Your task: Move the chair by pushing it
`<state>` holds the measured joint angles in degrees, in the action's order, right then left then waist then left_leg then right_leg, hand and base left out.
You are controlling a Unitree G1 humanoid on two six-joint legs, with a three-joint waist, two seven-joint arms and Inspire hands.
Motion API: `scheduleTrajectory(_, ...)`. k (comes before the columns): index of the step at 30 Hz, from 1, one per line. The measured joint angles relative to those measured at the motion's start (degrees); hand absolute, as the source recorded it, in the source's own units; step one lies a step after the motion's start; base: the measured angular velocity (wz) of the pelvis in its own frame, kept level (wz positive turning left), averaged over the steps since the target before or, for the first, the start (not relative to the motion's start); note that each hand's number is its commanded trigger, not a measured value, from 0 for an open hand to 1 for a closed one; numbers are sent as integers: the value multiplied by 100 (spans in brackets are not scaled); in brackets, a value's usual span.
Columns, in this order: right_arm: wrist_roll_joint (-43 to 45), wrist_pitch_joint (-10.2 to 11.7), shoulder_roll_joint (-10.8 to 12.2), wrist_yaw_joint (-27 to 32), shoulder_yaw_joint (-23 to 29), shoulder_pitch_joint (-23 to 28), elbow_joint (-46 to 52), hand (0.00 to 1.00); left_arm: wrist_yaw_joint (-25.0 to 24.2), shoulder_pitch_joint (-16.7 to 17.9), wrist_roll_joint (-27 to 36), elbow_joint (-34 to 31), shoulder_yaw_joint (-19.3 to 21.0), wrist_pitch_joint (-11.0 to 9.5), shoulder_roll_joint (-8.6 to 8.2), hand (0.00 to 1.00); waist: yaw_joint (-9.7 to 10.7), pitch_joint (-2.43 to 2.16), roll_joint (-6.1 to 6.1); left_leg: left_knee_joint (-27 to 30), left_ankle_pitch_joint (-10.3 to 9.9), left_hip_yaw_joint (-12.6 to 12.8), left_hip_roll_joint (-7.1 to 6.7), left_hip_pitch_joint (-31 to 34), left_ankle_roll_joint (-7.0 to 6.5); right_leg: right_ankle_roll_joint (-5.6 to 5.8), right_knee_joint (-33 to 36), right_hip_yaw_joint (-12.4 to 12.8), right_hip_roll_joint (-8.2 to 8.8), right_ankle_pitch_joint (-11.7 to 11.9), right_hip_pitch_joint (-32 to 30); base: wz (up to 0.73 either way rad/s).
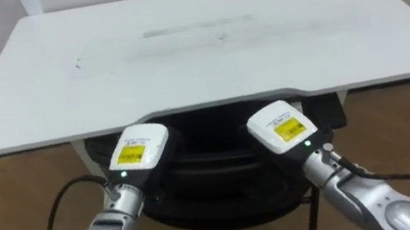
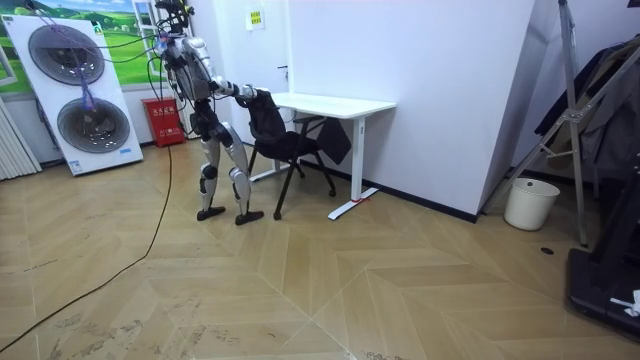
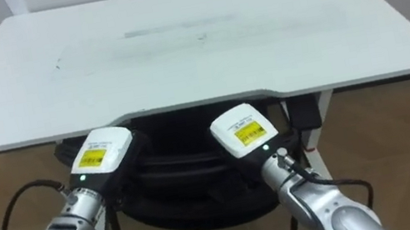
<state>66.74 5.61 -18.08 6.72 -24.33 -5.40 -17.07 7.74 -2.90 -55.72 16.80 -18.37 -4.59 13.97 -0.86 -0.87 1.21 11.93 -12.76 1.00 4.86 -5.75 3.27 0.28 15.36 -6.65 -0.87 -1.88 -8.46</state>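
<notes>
Robot behind chair [image 1: 214, 168], partly under white surface [image 1: 202, 48]. L hand [image 1: 137, 150], R hand [image 1: 282, 127] at chair back; fingers hidden, can't tell state.

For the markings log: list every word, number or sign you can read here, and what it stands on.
Yellow label on the left hand: too blurred to read.
Yellow label on the right hand: too blurred to read.
The yellow sign on the wall: too small to read.
The red box: markings too small to read.
</notes>
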Motion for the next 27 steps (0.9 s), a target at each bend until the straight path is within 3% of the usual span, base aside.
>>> scheduleTrajectory(2, -128, -11, 5, -120, 106, 31, 63, 0, -22, 25, 73, -107, 1, 30, -12, 0, 33, 8, 30, -54, 20, -13, -52, -5, -31, 36, -41, 137, -14, 32, 3, 5)
scheduleTrajectory(5, -430, -69, -12, -196, 211, 184, 237, 0, -73, 33, 463, -216, 17, 53, -10, 0, 30, 21, 27, -136, 26, 2, -88, -110, -23, 4, -184, 290, -55, 133, 114, -2)
scheduleTrajectory(8, -862, 42, 12, -192, 339, 246, 245, 0, -63, 41, 660, -295, 67, 23, 11, 0, -7, 46, 41, -202, 10, 25, -92, -213, -48, -13, -215, 427, -104, 135, 189, -6)
scheduleTrajectory(11, -1409, 434, -10, -102, 797, 497, 356, 0, -49, 164, 1034, -534, 237, -236, 59, 0, -7, 148, 51, -241, 7, 27, -107, -224, -59, -118, -287, 452, -104, 189, 212, -1)
scheduleTrajectory(12, -1586, 578, 5, -25, 1058, 628, 427, 0, -36, 226, 1264, -568, 460, -348, 52, 0, -15, 159, 43, -238, 4, 28, -108, -219, -64, -121, -299, 458, -104, 191, 211, 0)
scheduleTrajectory(14, -1734, 823, -19, 64, 1343, 759, 546, 0, 145, 323, 1474, -566, 984, -347, 67, 0, 5, 163, 45, -222, 1, 28, -108, -152, -67, -140, -322, 460, -103, 207, 155, 0)
scheduleTrajectory(17, -1734, 1244, -19, 288, 2021, 1191, 795, 0, 816, 495, 1830, -575, 1950, -537, -40, 0, -27, 170, 39, -223, 11, 5, -107, -90, -68, -157, -382, 449, -104, 252, 128, 3)
scheduleTrajectory(19, -1902, 1461, -219, 829, 2557, 1626, 958, 0, 1580, 693, 2548, -592, 2574, -666, -52, 0, 18, 167, 40, -224, 13, 18, -107, -95, -70, -181, -401, 468, -110, 270, 129, -4)
scheduleTrajectory(20, -1985, 1396, -217, 957, 2744, 1736, 957, 0, 1867, 705, 2837, -662, 2718, -723, -60, 0, 32, 166, 45, -225, 13, 21, -107, -95, -71, -179, -402, 469, -107, 270, 129, -5)
scheduleTrajectory(22, -2495, 1318, -218, 1438, 3311, 2089, 964, 0, 2903, 756, 4009, -1179, 3387, -1121, -65, 0, 71, 150, 16, -251, 9, 69, -118, -93, -78, -141, -390, 501, -103, 244, 90, -10)
scheduleTrajectory(23, -2788, 1310, -205, 1659, 3459, 2131, 996, 0, 3134, 772, 4305, -1257, 3535, -1259, -65, 0, 73, 135, -9, -260, 8, 88, -124, -94, -81, -136, -373, 518, -102, 239, 69, -22)
scheduleTrajectory(24, -3675, 1299, -146, 2162, 3855, 2130, 1265, 0, 3515, 911, 4871, -1277, 3785, -1522, -67, 0, 53, 94, -78, -289, -1, 166, -127, -101, -96, -134, -359, 544, -105, 232, 28, -22)
scheduleTrajectory(25, -4652, 1321, -58, 2732, 4324, 2050, 1628, 0, 3784, 1094, 5355, -1202, 3936, -1602, -75, 0, 46, 41, -165, -309, -9, 194, -126, -123, -108, -129, -359, 551, -108, 223, 29, -18)
scheduleTrajectory(27, -5955, 1432, 59, 3479, 5058, 1951, 1928, 0, 4049, 1548, 6076, -1032, 4065, -1660, -122, 0, 59, 1, -227, -326, -35, 187, -114, -199, -127, -109, -329, 570, -128, 152, 84, 6)
